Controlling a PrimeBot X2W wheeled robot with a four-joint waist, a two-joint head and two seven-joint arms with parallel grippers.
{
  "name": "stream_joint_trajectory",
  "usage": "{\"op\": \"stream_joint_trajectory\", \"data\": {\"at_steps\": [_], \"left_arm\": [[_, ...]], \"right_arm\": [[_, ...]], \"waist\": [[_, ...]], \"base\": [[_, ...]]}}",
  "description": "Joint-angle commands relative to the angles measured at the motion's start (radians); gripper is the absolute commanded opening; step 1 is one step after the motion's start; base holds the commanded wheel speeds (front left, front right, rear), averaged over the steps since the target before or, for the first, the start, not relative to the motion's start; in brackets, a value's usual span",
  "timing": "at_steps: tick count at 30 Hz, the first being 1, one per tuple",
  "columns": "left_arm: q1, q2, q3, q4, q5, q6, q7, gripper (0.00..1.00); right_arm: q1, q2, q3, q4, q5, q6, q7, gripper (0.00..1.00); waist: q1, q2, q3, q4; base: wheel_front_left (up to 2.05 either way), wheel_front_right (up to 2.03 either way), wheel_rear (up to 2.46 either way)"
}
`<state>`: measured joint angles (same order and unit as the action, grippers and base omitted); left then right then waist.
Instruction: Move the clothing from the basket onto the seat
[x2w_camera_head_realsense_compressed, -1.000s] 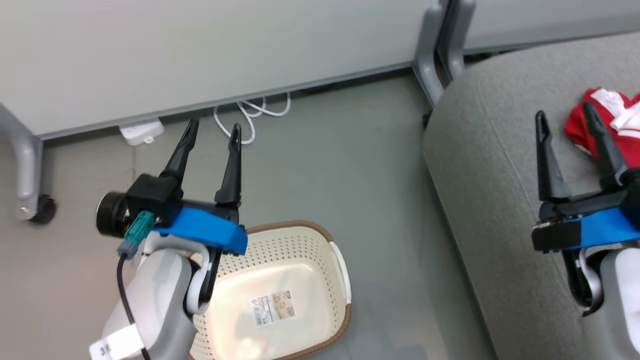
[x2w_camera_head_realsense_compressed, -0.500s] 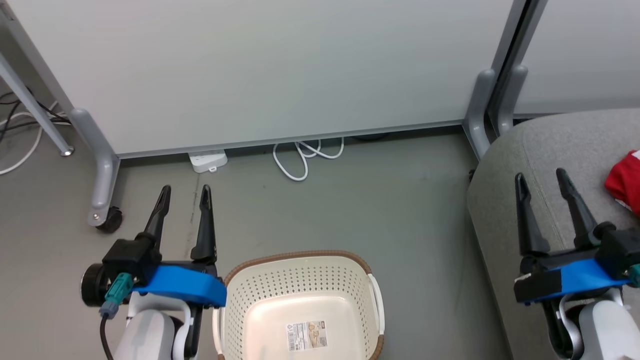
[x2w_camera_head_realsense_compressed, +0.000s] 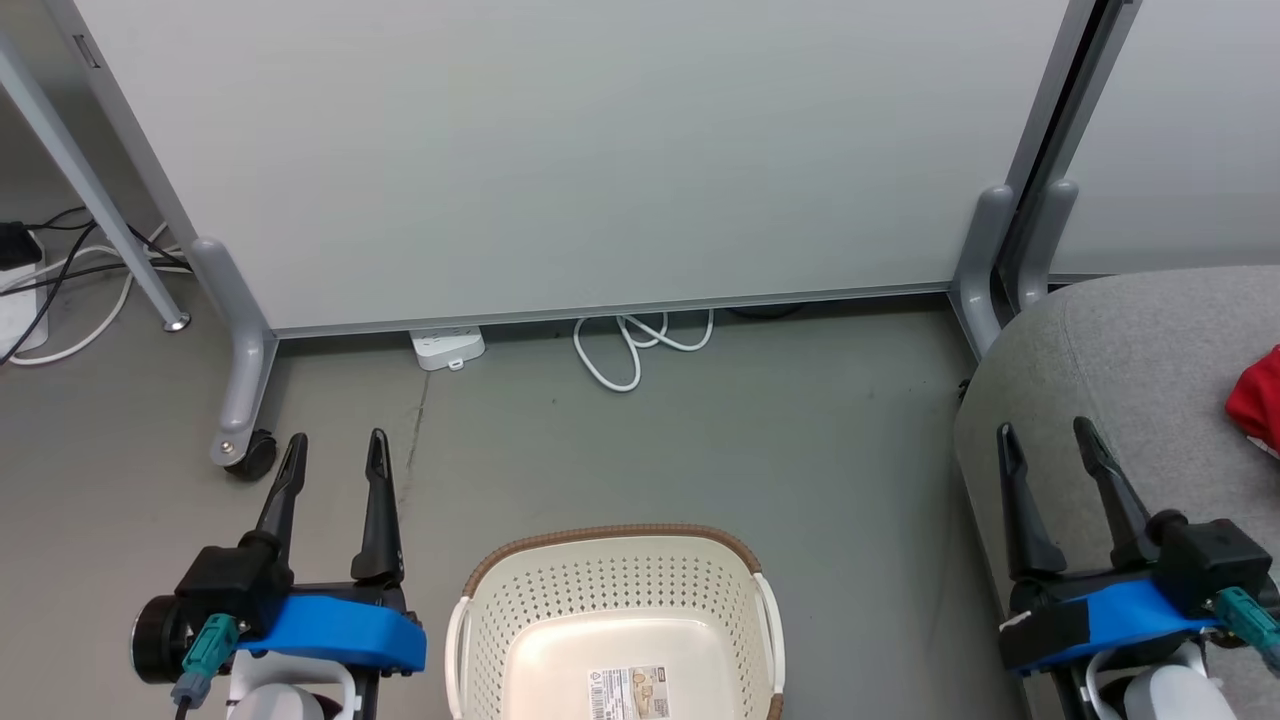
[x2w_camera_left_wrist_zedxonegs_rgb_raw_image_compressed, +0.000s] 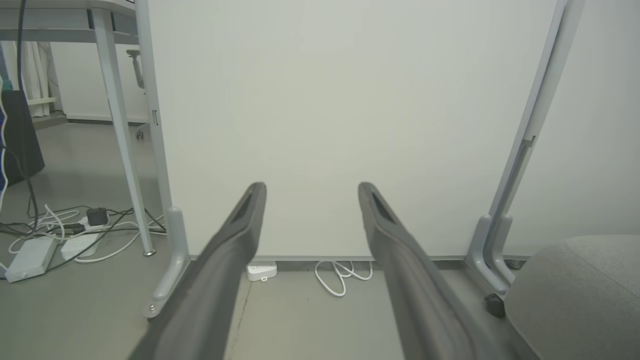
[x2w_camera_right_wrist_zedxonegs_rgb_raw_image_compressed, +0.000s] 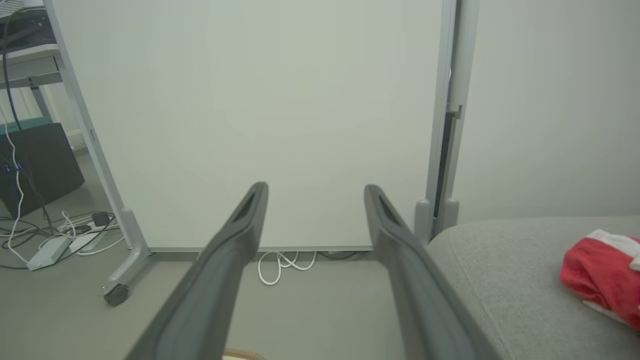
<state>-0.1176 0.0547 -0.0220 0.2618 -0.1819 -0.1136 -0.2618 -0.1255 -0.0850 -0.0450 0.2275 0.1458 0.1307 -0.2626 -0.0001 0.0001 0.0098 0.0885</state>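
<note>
The cream-white basket with a brown rim stands on the floor at the bottom centre, with just a label sticker inside it. Red clothing with white trim lies on the light grey seat at the right; the right wrist view shows the same red clothing on the seat. My left gripper is open, left of the basket, above the floor. My right gripper is open over the seat's left edge, left of the clothing. Both grippers hold nothing.
A white partition panel on grey wheeled legs stands ahead. A white cable coil and a power strip lie at its base. More cables and a table leg are at the far left.
The head camera has swung and tilted, shifting the whole picture. Both grippers sit lower in the picture, still open. The red clothing now appears nearer the right edge of the picture.
</note>
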Motion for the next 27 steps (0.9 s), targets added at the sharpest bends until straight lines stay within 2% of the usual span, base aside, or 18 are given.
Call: {"op": "stream_joint_trajectory", "data": {"at_steps": [1, 20, 21, 27], "left_arm": [[0.011, -0.003, 0.006, 0.002, 0.008, -0.007, -0.005, 1.00], [0.027, -0.005, 0.010, 0.005, 0.005, -0.014, -0.005, 1.00], [0.022, -0.004, 0.009, 0.008, 0.001, -0.010, 0.000, 0.00], [0.052, -0.005, 0.015, 0.049, -0.036, -0.010, 0.017, 0.00]], "right_arm": [[0.018, 0.008, 0.000, 0.009, -0.002, 0.000, -0.003, 1.00], [0.037, 0.023, 0.009, 0.036, -0.001, 0.000, -0.003, 1.00], [0.027, 0.021, 0.008, 0.039, -0.002, 0.000, 0.000, 0.00], [0.037, 0.023, 0.002, 0.082, 0.034, 0.000, 0.020, 0.00]], "waist": [[0.0001, -0.0001, -0.001, 0.003], [0.0001, -0.0001, -0.004, 0.011], [0.0002, -0.0001, -0.004, 0.011], [0.0002, -0.0001, -0.004, 0.010]], "base": [[0.00, 0.00, 0.00], [0.00, 0.00, 0.00], [0.00, 0.00, 0.00], [0.00, 0.00, 0.00]]}}
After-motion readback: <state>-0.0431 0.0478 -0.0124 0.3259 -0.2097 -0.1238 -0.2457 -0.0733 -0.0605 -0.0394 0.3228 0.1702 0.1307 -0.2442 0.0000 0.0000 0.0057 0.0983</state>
